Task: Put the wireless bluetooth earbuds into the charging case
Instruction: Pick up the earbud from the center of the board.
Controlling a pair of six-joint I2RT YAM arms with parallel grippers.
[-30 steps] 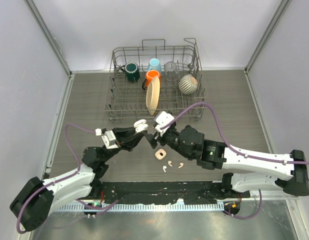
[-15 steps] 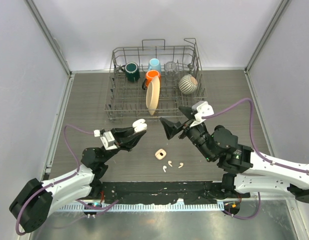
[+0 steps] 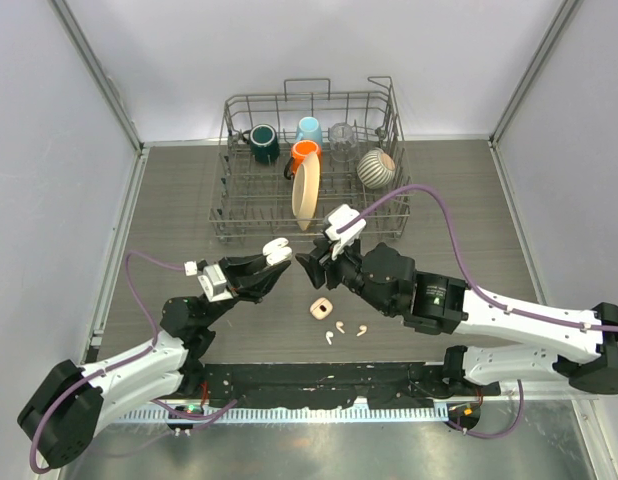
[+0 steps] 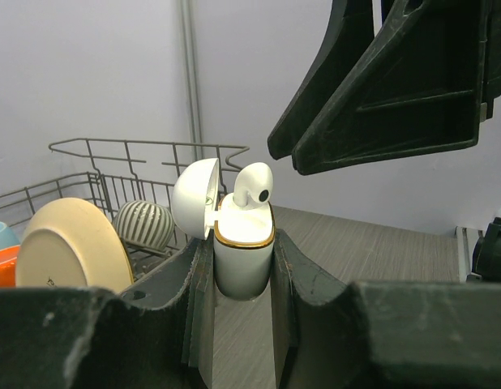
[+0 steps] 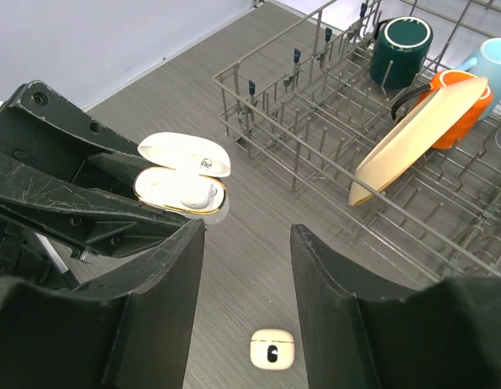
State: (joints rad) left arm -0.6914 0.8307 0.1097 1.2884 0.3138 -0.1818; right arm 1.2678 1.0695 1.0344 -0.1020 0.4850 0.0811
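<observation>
Since half a second ago, our right claw point(image 3: 311, 268) has swung back in from the right, in front of the dish rack point(image 3: 251, 200), and now points at the left claw point(image 3: 273, 256). Its fingers stand apart, nothing between them. Our left arm reaches toward the rack's near side, its claw clamped on the charging case point(image 4: 243, 259). The case is white and gold-rimmed, its lid flipped open, with one earbud point(image 4: 252, 185) standing up out of it. Three loose earbuds point(image 3: 341, 326) and a second case point(image 3: 320, 309) lie on the tabletop point(image 3: 189, 200), further from the rack.
</observation>
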